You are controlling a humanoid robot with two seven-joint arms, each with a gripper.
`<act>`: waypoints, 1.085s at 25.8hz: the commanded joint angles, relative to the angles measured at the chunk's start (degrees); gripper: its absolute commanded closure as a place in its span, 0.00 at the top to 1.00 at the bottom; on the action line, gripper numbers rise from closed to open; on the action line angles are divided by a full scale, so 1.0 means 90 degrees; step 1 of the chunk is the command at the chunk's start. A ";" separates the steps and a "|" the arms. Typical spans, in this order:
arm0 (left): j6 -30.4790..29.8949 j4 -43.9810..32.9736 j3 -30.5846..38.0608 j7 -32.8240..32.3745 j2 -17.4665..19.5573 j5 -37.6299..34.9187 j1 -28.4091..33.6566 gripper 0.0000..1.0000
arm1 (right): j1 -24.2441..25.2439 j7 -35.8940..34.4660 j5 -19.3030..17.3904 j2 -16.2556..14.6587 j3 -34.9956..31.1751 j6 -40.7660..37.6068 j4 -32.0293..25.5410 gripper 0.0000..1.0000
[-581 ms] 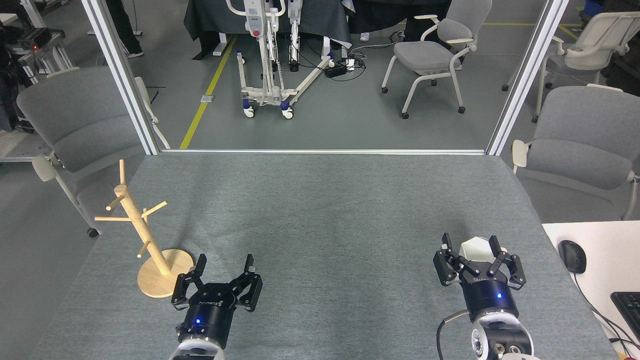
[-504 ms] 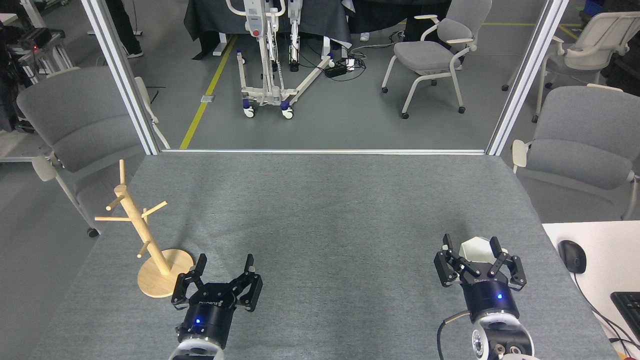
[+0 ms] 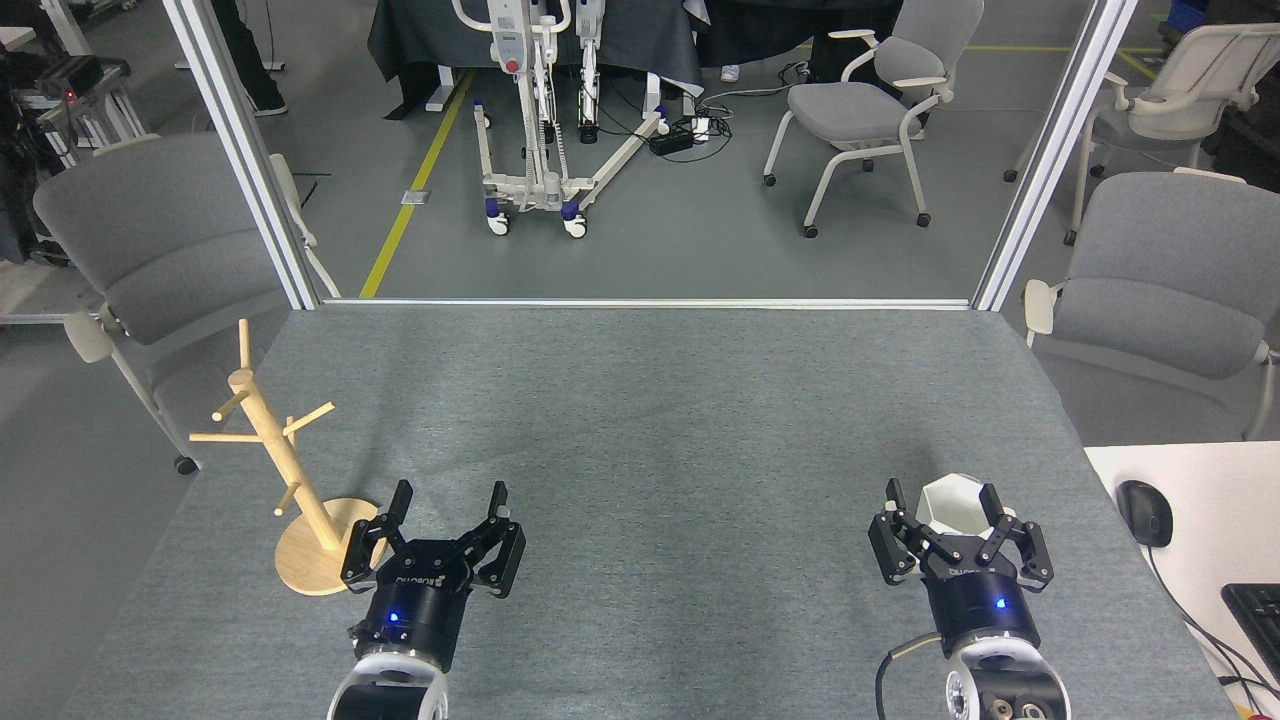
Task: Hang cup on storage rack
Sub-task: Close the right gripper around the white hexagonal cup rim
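Two black grippers hover well above the grey felt-covered table (image 3: 640, 420), whose broad middle lies bare from the near edge to the aluminium rail along its far edge. At the near left stands the light wooden mug tree (image 3: 290, 470), a round disc base with a slim post that appears to lean up and to the left in this view, its long axis running from the disc toward the left edge of the table; thin pegs angle off it to both sides. The disc sits near the table's left edge. The left gripper (image 3: 445, 505) is just right of the disc, its fingers spread wide with nothing between them, and one finger overlaps the disc's rim in this view; whether they touch cannot be told. Well apart, at the near right, the small matte white faceted cup (image 3: 950, 505) stands upright with its hexagonal mouth facing up; its handle tab is hidden, so which way it points cannot be told. The right gripper (image 3: 942, 510) is higher than the cup, one finger appearing on each flank in this view, but they are not pressing on it. To the right of the cup the grey surface ends at a white desk (image 3: 1200, 520) bearing a black computer mouse (image 3: 1145, 512) and the corner of a black keyboard (image 3: 1255, 612). Grey office chairs (image 3: 165, 255) flank the table on both sides.
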 commanded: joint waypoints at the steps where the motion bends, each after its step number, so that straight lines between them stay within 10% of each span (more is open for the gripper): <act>1: -0.0018 -0.0021 -0.0007 0.0008 0.0022 -0.0004 0.0002 0.99 | -0.0017 -0.0034 -0.0001 -0.0044 0.0004 -0.0010 -0.0047 1.00; 28: -0.0009 0.0106 -0.0007 0.0008 0.0051 -0.0004 0.0051 0.99 | -0.0056 -0.0024 0.0038 -0.0024 0.0072 -0.0030 -0.0233 1.00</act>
